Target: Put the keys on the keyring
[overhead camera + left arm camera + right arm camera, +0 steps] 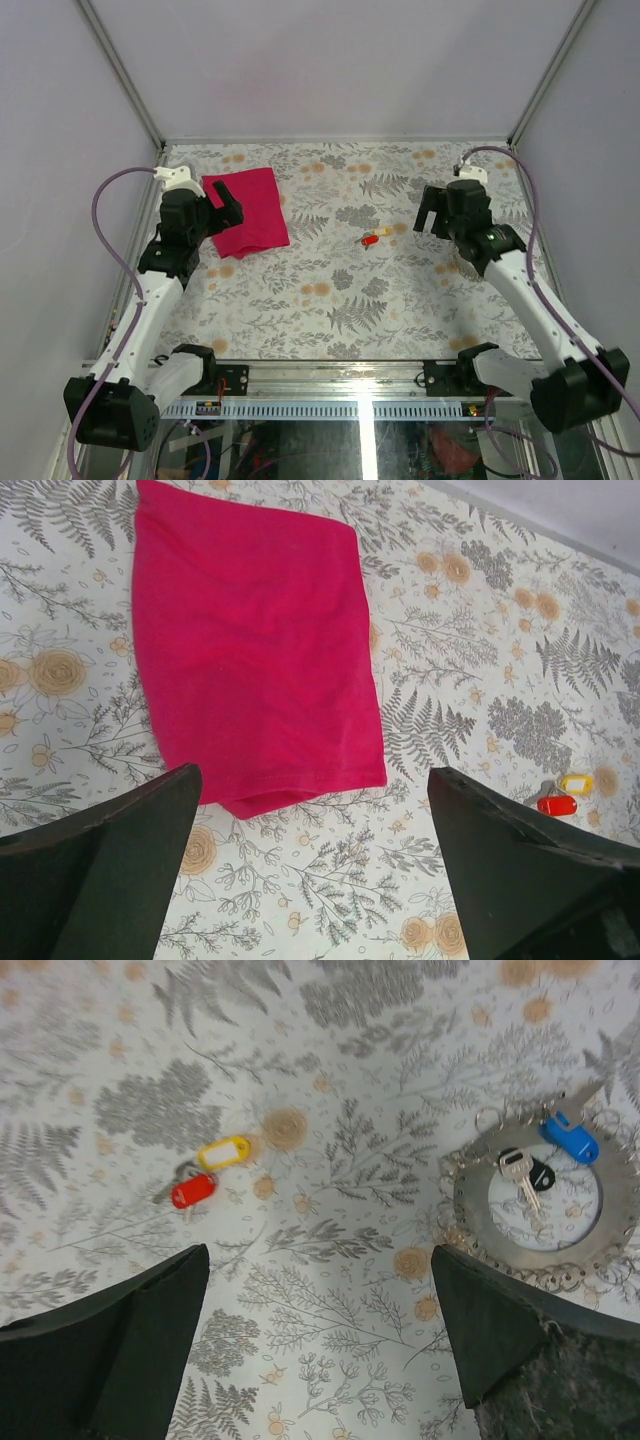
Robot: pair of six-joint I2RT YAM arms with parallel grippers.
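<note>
Both arms are hovering over the flowered table (330, 290). The left gripper (310, 880) is hanging above the near edge of the pink cloth (250, 650), its jaws gaping wide and gripping nothing. The keys (200, 1175), red-tagged and yellow-tagged, are lying together well to the right of the cloth. The keyring (470, 1195), with its blue tag (570, 1138), is lying farther from the cloth, beyond the keys. The right gripper (320, 1350) is hanging there, jaws spread wide and empty.
</note>
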